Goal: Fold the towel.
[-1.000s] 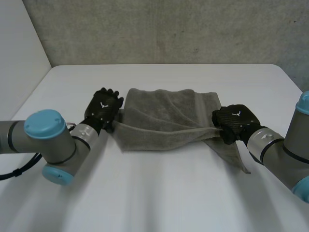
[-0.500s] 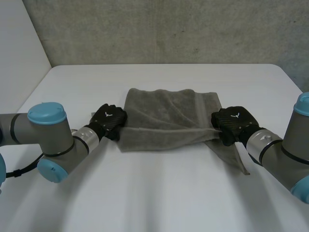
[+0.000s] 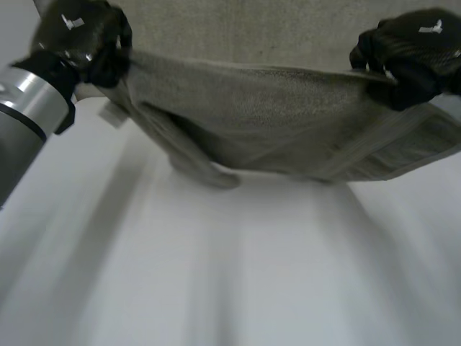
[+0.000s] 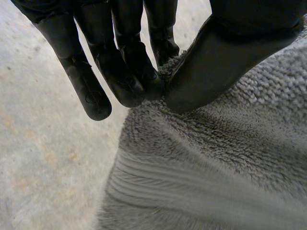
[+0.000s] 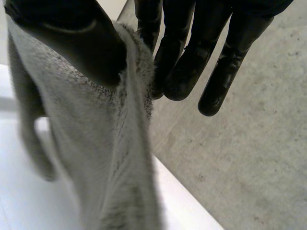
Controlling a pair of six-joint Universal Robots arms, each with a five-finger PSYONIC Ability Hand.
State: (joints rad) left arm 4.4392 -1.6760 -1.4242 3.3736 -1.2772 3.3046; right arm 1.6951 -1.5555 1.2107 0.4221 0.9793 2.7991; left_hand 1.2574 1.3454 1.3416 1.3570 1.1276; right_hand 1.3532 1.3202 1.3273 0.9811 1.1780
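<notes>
Across the lower head view, a white tabletop (image 3: 230, 288); behind it, a rough grey concrete wall (image 3: 238, 29). Held up in the air over that tabletop, a grey terry-cloth towel (image 3: 274, 115), stretched wide by its upper edge between the two hands, sagging in the middle, with loose folds hanging down toward the surface. Hard to tell whether the lowest fold touches it.

At the left of the head view, the grey metal wrist of the left arm (image 3: 29, 122), ending in the black left hand (image 3: 79, 36) at the towel's upper corner on that side. At the opposite upper corner, the black right hand (image 3: 410, 50).

In the left wrist view, fingers (image 4: 120, 72) nearly straight and pressed toward the thumb (image 4: 225, 62), pinching the looped edge of the towel (image 4: 230, 158) between them. In the right wrist view, the same kind of hold: fingers (image 5: 192, 62) clamped against the thumb (image 5: 76, 38) on the rim of the towel (image 5: 96, 143), with the rest hanging beneath the palm.

On the back of each hand, a small white emblem (image 3: 72, 21), too small to read.
</notes>
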